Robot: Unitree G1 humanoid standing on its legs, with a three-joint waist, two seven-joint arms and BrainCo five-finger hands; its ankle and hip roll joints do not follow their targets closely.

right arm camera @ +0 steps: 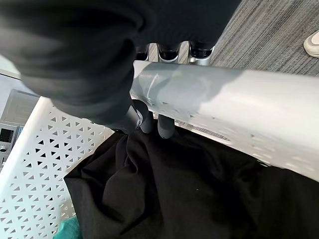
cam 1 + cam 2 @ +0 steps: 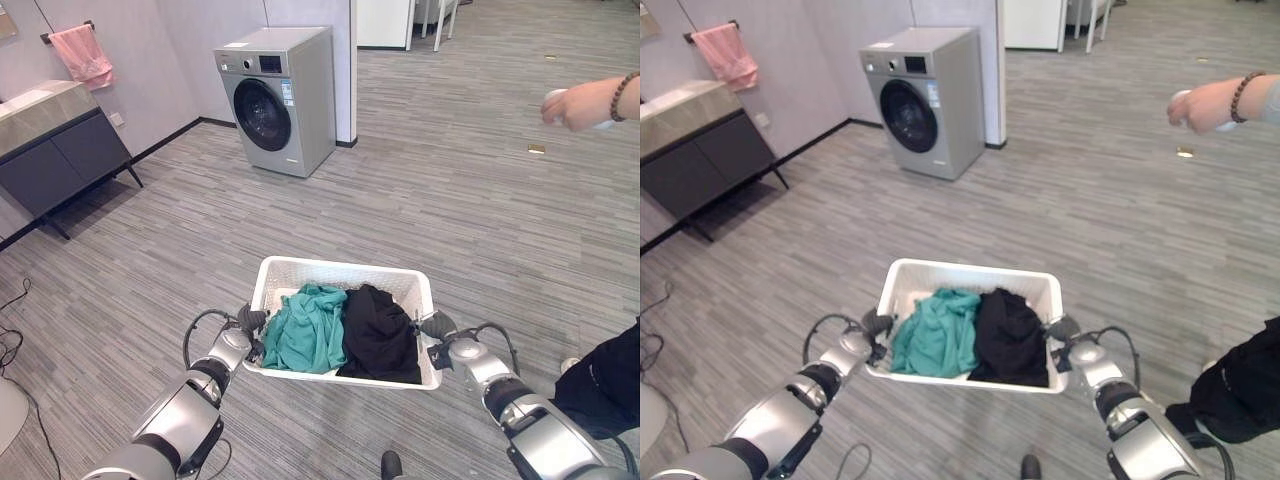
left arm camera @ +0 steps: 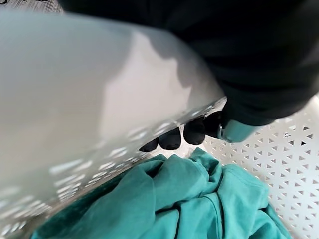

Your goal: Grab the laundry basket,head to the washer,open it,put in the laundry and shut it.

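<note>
A white perforated laundry basket (image 2: 340,271) hangs in front of me above the floor, carried between both hands. Inside lie a teal garment (image 2: 305,328) on the left and a black garment (image 2: 380,333) on the right. My left hand (image 2: 249,321) is shut on the basket's left rim, its dark fingertips (image 3: 170,140) curled over the edge. My right hand (image 2: 438,326) is shut on the right rim (image 1: 209,94), fingers hooked inside above the black garment (image 1: 189,189). The grey washer (image 2: 278,98), door closed, stands ahead to the left against the wall.
A dark cabinet (image 2: 55,150) with a pale top stands at the left wall, a pink towel (image 2: 82,55) hanging above it. A person's arm (image 2: 590,102) reaches in at the upper right and their dark-clad leg (image 2: 605,385) is at the lower right. Grey plank floor leads toward the washer.
</note>
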